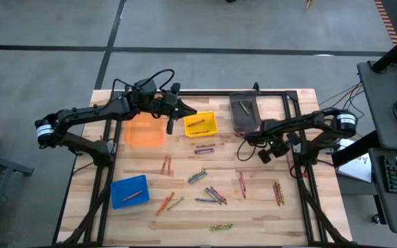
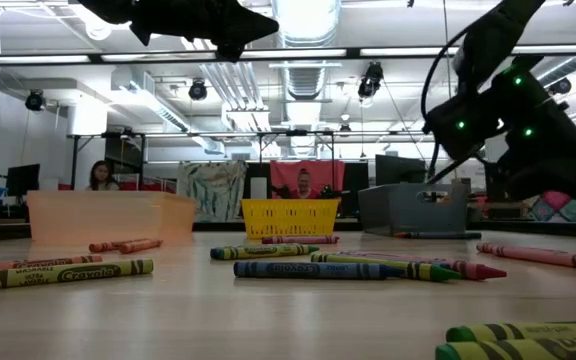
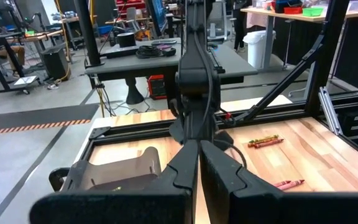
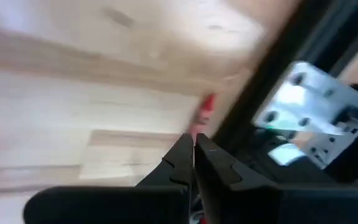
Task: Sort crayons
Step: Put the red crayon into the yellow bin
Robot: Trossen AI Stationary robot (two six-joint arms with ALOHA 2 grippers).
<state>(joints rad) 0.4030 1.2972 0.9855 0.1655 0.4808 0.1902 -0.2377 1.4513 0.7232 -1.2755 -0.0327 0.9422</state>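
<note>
Crayons lie scattered on the wooden table: a green-blue group [image 1: 198, 177], a mixed group [image 1: 216, 196], red ones [image 1: 242, 182], orange ones [image 1: 165, 203]. My left gripper [image 1: 170, 126] hangs shut and empty above the gap between the orange bin [image 1: 145, 131] and the yellow bin [image 1: 200, 124]; its wrist view [image 3: 199, 149] shows nothing between the fingers. My right gripper [image 1: 264, 157] is low over the table's right middle, in front of the grey bin [image 1: 245, 114]. In its wrist view [image 4: 195, 140] it is shut with a red crayon [image 4: 205, 112] beyond its tips. My right gripper holds nothing between its two fingertips. The crayon lies past the tips, in line with the fingers, on the table. The picture is blurred, so more does not show.
The blue bin [image 1: 129, 191] at the near left holds an orange crayon. The yellow and grey bins each hold a crayon. A black metal frame [image 1: 295, 103] runs round the table. More crayons lie near the right edge [image 1: 278, 193] and the near edge [image 1: 220, 226]. People sit in the room behind [image 2: 303, 185].
</note>
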